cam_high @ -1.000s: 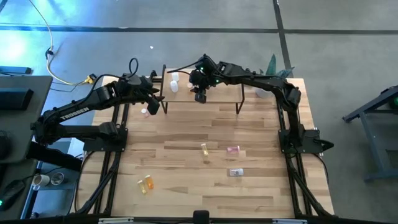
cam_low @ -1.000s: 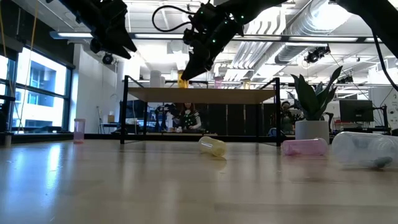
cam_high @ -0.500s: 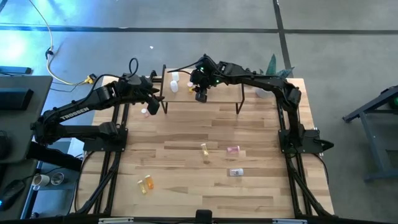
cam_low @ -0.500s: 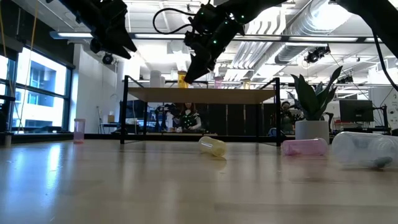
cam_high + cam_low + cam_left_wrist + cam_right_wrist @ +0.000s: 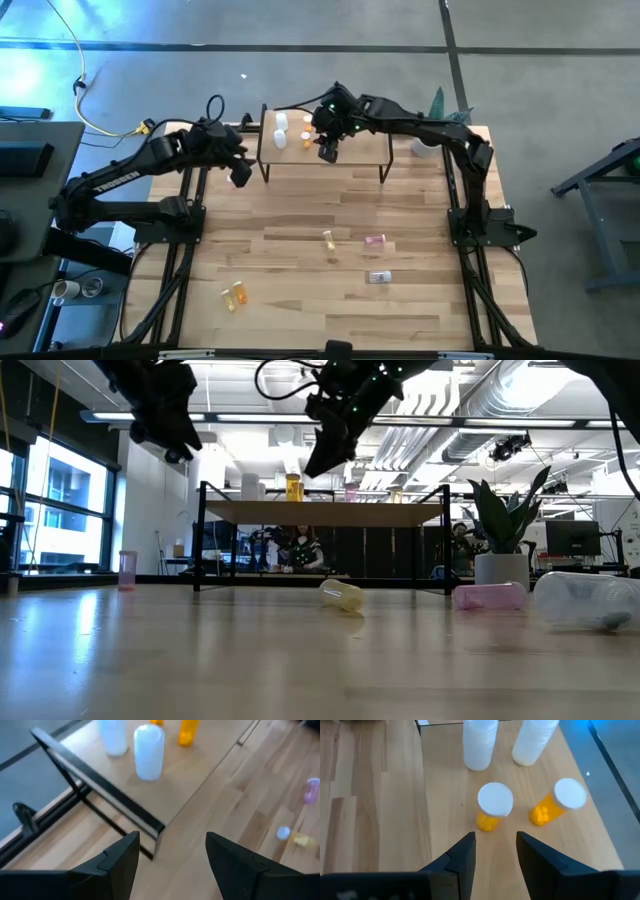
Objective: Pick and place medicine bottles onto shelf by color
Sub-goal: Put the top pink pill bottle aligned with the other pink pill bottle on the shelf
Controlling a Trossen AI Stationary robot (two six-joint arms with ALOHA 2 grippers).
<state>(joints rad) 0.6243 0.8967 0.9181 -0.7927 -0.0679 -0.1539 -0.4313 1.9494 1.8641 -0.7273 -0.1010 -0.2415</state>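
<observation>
Since a second ago the right gripper (image 5: 328, 150) has risen off the shelf (image 5: 345, 151), its jaws spread and empty above two orange bottles (image 5: 494, 812) and two white bottles (image 5: 479, 744). The left gripper (image 5: 240, 173), jaws spread and empty, has drifted toward 9 o'clock of the shelf.

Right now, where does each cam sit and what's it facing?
High: overhead, straight down on the table; both arms show.
Low: tabletop level, facing the shelf; arms hang from above.
Left wrist: above the shelf's end, own jaws open and empty.
Right wrist: over the shelf, own jaws empty above two orange bottles.
Both wrist views share the white bottles.
</observation>
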